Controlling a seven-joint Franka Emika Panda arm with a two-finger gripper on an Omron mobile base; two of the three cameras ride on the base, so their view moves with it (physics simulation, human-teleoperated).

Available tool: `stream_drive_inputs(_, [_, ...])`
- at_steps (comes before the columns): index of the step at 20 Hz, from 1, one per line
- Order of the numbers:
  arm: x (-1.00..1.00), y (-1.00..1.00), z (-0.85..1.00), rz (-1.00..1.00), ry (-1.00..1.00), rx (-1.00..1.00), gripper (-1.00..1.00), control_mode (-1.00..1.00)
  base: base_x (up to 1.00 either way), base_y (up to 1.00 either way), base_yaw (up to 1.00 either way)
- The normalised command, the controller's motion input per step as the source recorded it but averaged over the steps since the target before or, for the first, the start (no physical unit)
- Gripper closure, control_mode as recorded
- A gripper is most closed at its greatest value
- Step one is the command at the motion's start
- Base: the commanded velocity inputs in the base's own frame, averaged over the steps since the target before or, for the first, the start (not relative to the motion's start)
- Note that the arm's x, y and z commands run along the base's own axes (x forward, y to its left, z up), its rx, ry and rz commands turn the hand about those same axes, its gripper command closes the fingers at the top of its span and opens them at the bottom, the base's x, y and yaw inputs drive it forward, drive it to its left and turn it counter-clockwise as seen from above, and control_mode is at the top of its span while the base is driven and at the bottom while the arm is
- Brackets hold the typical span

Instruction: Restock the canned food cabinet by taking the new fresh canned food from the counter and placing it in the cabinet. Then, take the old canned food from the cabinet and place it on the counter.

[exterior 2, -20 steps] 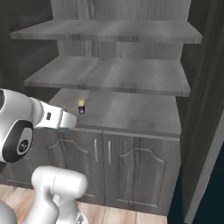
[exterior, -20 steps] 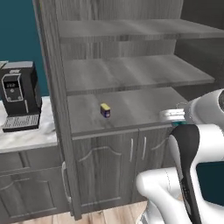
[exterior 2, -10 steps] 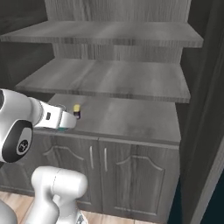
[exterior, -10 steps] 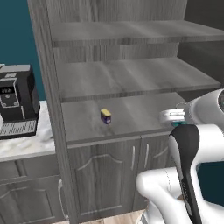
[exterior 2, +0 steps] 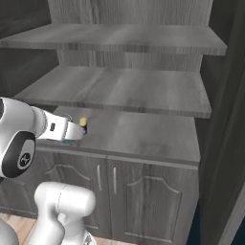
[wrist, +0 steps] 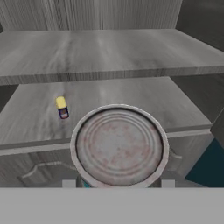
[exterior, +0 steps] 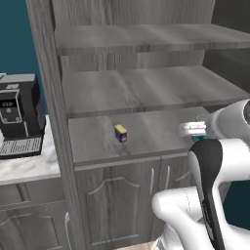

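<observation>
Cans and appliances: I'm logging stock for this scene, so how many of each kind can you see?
Teal cans with silvery top: 1, the new fresh canned food, in the gripper
Dark blue cans with yellow top: 1, the old canned food
Coffee machines: 1
Total: 3

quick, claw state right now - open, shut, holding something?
claw: shut on the new teal can, carried in front of the cabinet.

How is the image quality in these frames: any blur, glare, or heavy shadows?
Left base view: evenly lit, sharp; the old canned food casts a faint shadow on the cabinet shelf. Right base view: darker, the shelf recesses are shadowed at left. Hand view: the new fresh canned food looms large and soft-edged; no glare.
</observation>
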Motion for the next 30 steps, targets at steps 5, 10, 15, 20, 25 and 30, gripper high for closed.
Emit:
stream_drive_inputs(5, [0.0, 0.0, 0.0, 0.0, 0.0, 0.0, 1.0, 1.0, 0.37, -0.05, 0.03])
stream_drive_inputs(10, [0.02, -0.03, -0.05, 0.01, 0.0, 0.0, 1.0, -1.0, 0.15, -0.05, 0.03])
stream_drive_inputs(15, [0.17, -0.21, -0.44, 0.07, 0.0, -0.05, 1.0, -1.0, 0.0, 0.0, 0.0])
stream_drive_inputs(20, [0.46, -0.01, -0.42, 0.14, 0.0, -0.11, 1.0, -1.0, 0.0, 0.0, 0.0])
stream_drive_inputs(25, [0.38, 0.0, -0.59, 0.17, 0.0, -0.05, 1.0, -1.0, 0.0, 0.0, 0.0])
stream_drive_inputs(30, [0.22, 0.0, -0.47, 0.14, 0.0, 0.01, 1.0, -1.0, 0.0, 0.0, 0.0])
